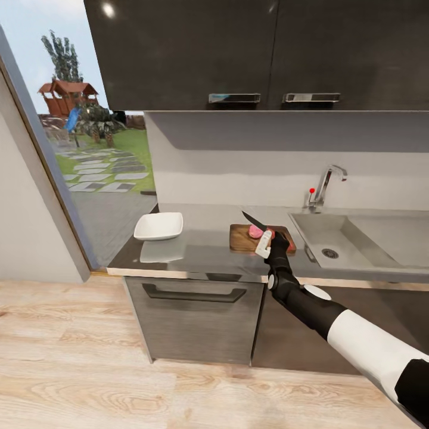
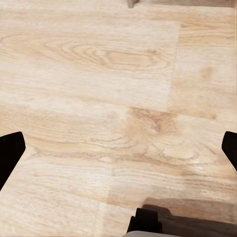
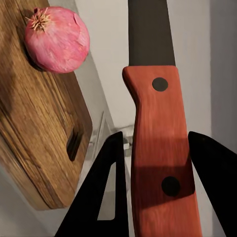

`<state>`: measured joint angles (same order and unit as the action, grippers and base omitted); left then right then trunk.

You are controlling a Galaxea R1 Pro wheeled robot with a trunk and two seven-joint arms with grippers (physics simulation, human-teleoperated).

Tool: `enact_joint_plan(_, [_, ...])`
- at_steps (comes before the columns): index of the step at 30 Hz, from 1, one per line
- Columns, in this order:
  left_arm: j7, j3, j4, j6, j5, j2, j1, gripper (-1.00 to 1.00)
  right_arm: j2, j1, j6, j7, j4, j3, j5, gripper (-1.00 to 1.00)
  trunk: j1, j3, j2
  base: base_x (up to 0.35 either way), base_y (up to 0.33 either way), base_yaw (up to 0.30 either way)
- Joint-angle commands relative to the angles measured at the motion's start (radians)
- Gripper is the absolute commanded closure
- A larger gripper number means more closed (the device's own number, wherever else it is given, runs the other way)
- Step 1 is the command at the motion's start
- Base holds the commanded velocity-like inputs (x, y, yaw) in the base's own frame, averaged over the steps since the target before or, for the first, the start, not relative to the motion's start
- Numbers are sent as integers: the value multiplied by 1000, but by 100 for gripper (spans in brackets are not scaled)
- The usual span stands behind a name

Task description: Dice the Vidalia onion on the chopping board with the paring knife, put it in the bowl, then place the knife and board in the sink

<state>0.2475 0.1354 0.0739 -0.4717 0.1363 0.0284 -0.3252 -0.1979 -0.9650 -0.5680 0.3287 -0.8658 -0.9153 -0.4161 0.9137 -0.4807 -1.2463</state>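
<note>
1. The right gripper (image 1: 267, 238) is out over the counter (image 1: 202, 244), clamped on the knife (image 1: 255, 223). From the right wrist cam you can see both black fingers (image 3: 106, 187) either side of the red-brown handle with its two dark rivets, and the knife (image 3: 155, 123) sits snug between them.
2. In the head view the dark blade sticks up and away from the gripper, angled toward the back wall, with its tip above the board (image 1: 245, 238).
3. The onion (image 1: 256, 232) is already out of the sink (image 1: 357, 238) and sitting on the board, just beside the gripper. The wrist cam shows the onion (image 3: 58, 39) whole, pinkish skin, little dried root tuft on top, no cuts that I can see.
4. The board (image 3: 39, 123) is dark wood with a slot-shaped handle hole near one end. It lies flat on the counter, between the bowl (image 1: 158, 226) and the sink, right next to the sink's edge.
5. The bowl is white, squarish, and well apart from the board, toward the window end of the counter.
6. The sink basin has a drain in the bottom, and the faucet (image 1: 325, 185) stands behind it.
7. The left gripper (image 2: 118, 153) is pointing at the wood floor (image 2: 98, 74). Its two fingertips (image 2: 10, 150) sit far apart at the frame edges with nothing between them, so it's wide open.
8. Dark cabinets (image 1: 238, 53) hang above the counter.
</note>
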Motion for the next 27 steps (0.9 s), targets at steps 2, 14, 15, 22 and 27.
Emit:
enact_joint_plan(2, [1,9,4,-7,9,1,-2,-100,-1,-1,-7,3,-1,-5,-3,100,0,-1,-1,130,-142,0])
enact_joint_plan(14, [1,9,4,-7,9,1,-2,-100,22,-1,-8,14,-2,-5,-2,100,0,-1,-1,111,-107,0])
enact_joint_plan(15, [1,9,4,-7,9,1,-2,-100,24,-1,-8,14,-1,-5,-2,100,0,-1,-1,7,-6,0])
enact_joint_plan(22, [1,8,4,-7,9,0,-2,-100,51,-1,-13,15,-1,-5,0,100,0,-1,-1,23,10,0])
enact_joint_plan(27, [1,8,4,-7,9,0,-2,-100,54,-1,-14,12,2,-5,2,100,0,-1,-1,151,115,0])
